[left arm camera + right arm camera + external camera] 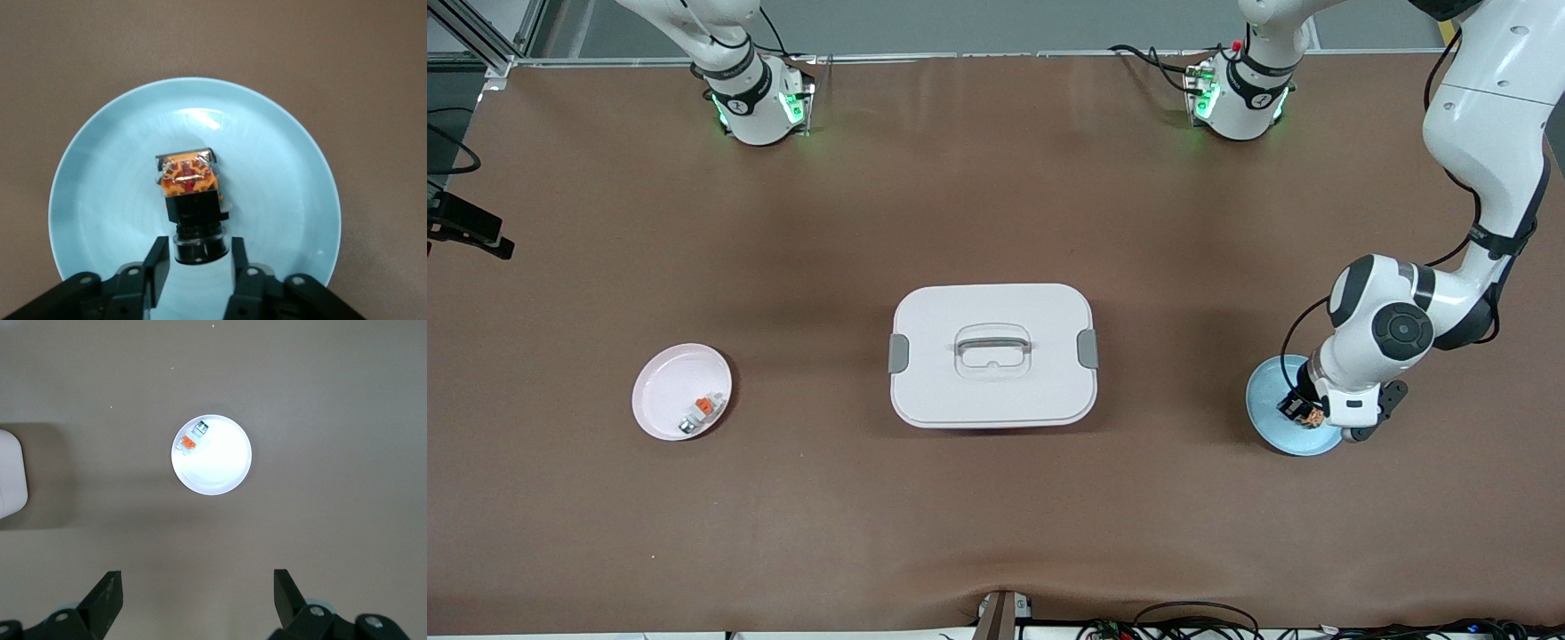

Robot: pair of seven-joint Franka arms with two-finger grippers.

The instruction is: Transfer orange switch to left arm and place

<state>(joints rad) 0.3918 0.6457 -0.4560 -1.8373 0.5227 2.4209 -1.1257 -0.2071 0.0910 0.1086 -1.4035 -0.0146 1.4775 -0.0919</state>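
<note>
The orange switch (192, 207) lay on the light blue plate (100, 200) at the left arm's end of the table. The left gripper (197, 277) was low over that plate. Its fingers (157, 267) stood on each side of the switch's black round end, only a little way apart. They were opening, not squeezing it.

The right gripper (197, 600) was up in the air, waiting, with its fingers spread wide and nothing in them. It looked down over the pink plate (660, 391) at the right arm's end of the table (a small silver piece with an orange tab (701, 413) lay on it).

The big white box (992, 356) sat on the table between the two plates.

The fingers were letting go, so the switch might slip or roll away. If the arm moved off low, it might bump the box.
</note>
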